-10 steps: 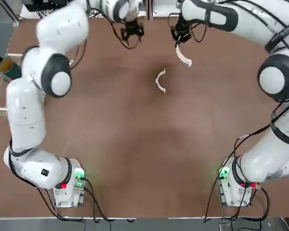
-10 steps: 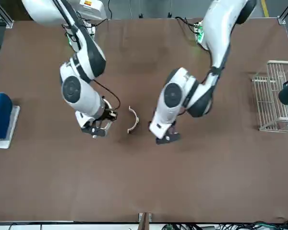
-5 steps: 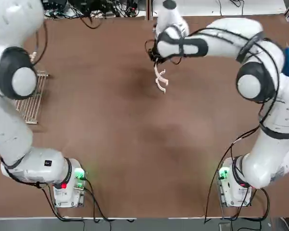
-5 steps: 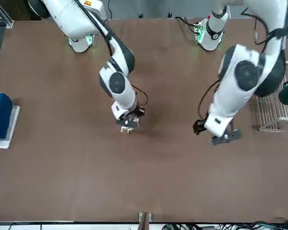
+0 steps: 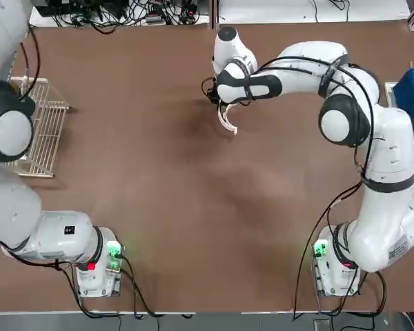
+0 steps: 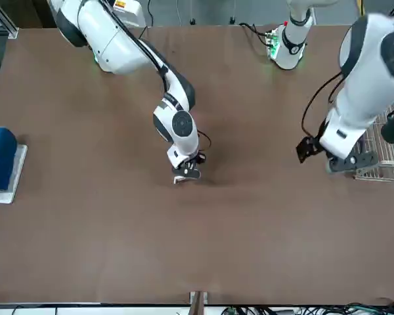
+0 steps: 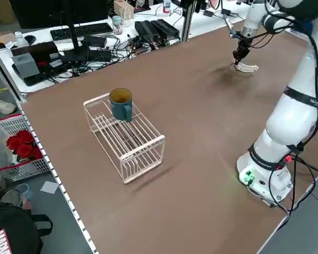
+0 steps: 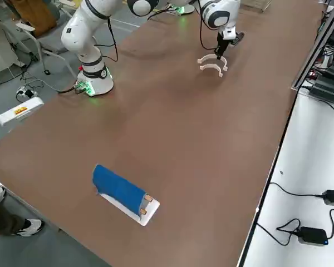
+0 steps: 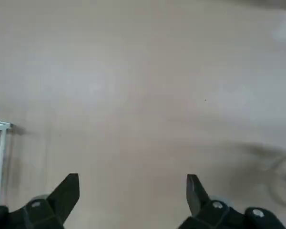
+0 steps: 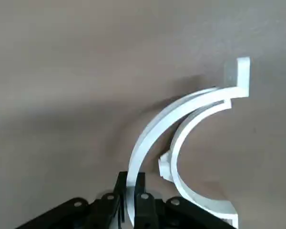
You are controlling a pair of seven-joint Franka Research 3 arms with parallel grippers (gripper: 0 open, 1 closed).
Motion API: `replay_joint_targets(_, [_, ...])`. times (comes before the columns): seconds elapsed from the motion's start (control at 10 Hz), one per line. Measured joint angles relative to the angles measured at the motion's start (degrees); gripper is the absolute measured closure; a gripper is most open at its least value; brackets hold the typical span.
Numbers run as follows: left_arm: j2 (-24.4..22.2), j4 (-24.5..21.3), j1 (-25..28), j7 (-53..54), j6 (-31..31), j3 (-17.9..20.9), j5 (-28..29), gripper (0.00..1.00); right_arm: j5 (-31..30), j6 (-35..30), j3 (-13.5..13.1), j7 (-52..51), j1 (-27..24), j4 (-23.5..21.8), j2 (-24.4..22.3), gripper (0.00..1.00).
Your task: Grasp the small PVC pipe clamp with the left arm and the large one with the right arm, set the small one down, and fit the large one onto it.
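The small clip (image 10: 212,205) looks set down — the right gripper (image 10: 131,174) pinches the big clip (image 10: 143,143) close by, not fitted yet. The left gripper (image 9: 133,176), at left, is open.

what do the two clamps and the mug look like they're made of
Large clamp: probably white plastic, smooth with a soft sheen along its arc.
Small clamp: likely the same plastic, evenly white with moulded-looking tabs.
Mug: perhaps glazed ceramic or enamelled metal, teal outside, yellowish-brown inside.
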Motion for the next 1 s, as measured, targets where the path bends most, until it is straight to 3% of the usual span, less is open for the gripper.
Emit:
replay_joint_targets(0.4, [-6.7, 0.0, 1.2, 5.2, -7.6, 0.7, -1.2, 0.01, -0.5, 0.0, 0.0, 0.0, 0.1, 1.9, 2.0, 0.91])
replay_joint_targets(1.0, [-6.6, 0.0, 2.1, 7.7, -8.8, 0.7, -3.5, 0.01, -1.0, 0.0, -0.2, 0.1, 0.1, 2.0, 2.5, 0.91])
